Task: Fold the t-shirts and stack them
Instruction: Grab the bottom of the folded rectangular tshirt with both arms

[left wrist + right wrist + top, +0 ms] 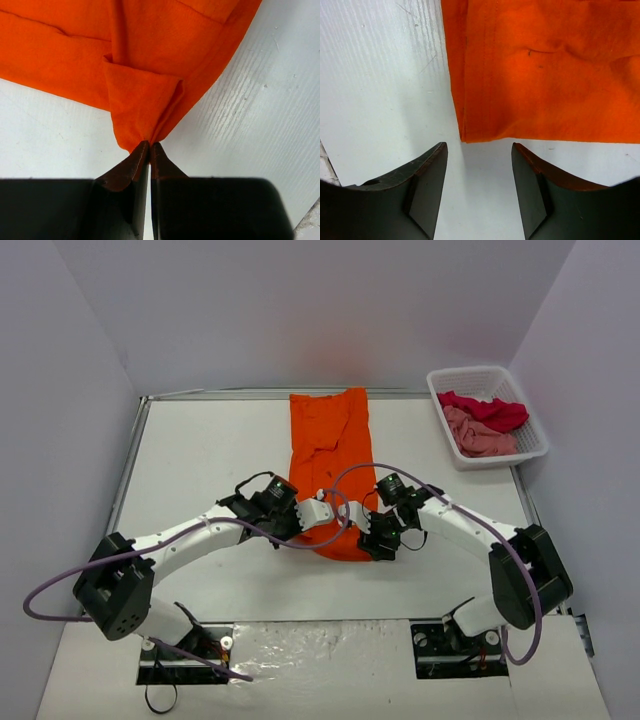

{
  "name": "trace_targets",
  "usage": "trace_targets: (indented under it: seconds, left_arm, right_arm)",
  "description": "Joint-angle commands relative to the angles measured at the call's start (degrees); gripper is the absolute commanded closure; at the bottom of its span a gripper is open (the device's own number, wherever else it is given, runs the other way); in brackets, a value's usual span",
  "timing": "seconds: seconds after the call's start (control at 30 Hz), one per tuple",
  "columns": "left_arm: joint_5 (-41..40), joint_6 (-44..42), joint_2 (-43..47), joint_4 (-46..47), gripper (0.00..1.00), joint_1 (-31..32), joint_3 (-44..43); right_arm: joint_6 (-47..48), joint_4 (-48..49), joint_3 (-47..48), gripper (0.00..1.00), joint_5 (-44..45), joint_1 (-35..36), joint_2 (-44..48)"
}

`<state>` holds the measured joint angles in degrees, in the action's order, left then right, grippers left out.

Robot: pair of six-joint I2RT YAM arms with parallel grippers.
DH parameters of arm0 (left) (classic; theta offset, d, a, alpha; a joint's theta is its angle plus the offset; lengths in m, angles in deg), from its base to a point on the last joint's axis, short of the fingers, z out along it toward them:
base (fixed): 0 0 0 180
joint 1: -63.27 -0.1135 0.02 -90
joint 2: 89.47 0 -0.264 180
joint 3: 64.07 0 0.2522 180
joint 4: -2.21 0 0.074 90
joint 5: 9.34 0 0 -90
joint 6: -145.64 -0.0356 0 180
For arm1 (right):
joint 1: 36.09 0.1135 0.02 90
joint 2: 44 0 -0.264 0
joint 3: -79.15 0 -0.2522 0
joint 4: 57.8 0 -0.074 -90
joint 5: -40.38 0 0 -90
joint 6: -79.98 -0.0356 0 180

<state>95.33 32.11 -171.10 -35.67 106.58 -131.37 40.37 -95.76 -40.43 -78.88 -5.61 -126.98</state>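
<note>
Orange t-shirt [330, 450] corner in the clamped left tool [150, 146], right tool [479, 150] apart beside its hem

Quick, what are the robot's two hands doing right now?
Left gripper: closed, pinching a corner of the orange t-shirt.
Right gripper: open, holding nothing, just short of the shirt's corner.

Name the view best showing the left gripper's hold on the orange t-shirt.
Left wrist: the left gripper has fingers shut on a pinched corner of the orange t-shirt. Top external shows that hold small and partly hidden; right wrist shows only another shirt corner.
</note>
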Motion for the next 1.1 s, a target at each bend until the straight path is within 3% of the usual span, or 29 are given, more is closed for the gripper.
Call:
trace_targets:
  seconds: [0.0,0.47,0.83,1.07]
  left_arm:
    - [0.44,-0.03,1.2,-0.58,0.98,-0.42,-1.74]
    - [0.35,-0.03,1.29,-0.05,0.98,-1.47,-1.22]
    - [0.79,-0.03,1.56,-0.23,0.98,-1.82,-0.95]
    - [0.79,-0.2,1.64,-0.31,0.98,-1.83,-0.87]
  right_arm:
    - [0.84,-1.99,1.86,0.5,-3.0,0.98,0.11]
    - [1.55,1.0,1.78,0.5,-4.76,2.13,-7.63]
    - [1.82,2.76,1.42,0.63,-2.04,2.21,-13.26]
    - [1.03,3.99,1.07,0.79,0.77,2.21,-14.23]
